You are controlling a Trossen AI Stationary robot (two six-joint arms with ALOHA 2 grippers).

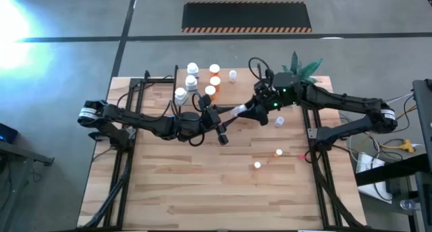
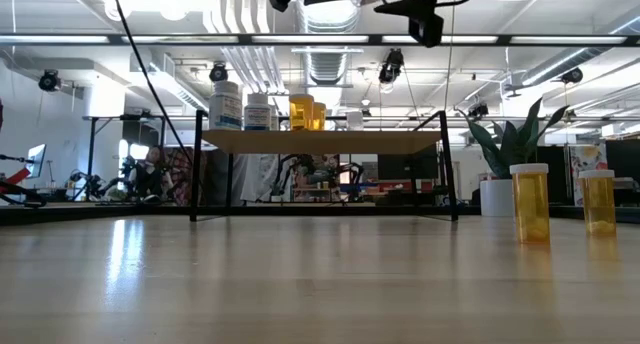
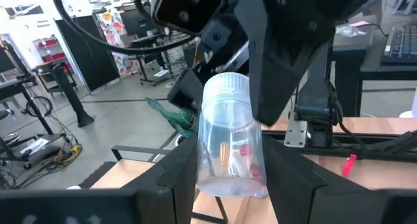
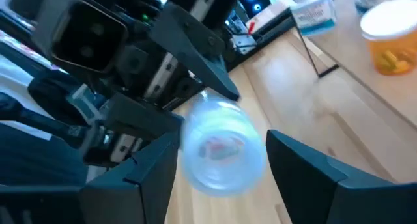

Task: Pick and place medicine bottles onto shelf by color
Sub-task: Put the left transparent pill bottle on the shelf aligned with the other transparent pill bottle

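no legible txt, bottle labels (image 2: 226, 106) too blurry

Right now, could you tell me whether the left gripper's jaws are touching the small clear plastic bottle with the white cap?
Touching. The left wrist view shows the clear bottle wedged between the left gripper jaws, both pressed against its sides.

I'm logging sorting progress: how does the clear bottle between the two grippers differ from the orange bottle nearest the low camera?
The clear bottle is see-through, nearly empty, and up in the air between both grippers. The orange bottle is amber-tinted, stands upright on the table, and nothing grips it. Both have white caps and sit off the shelf.
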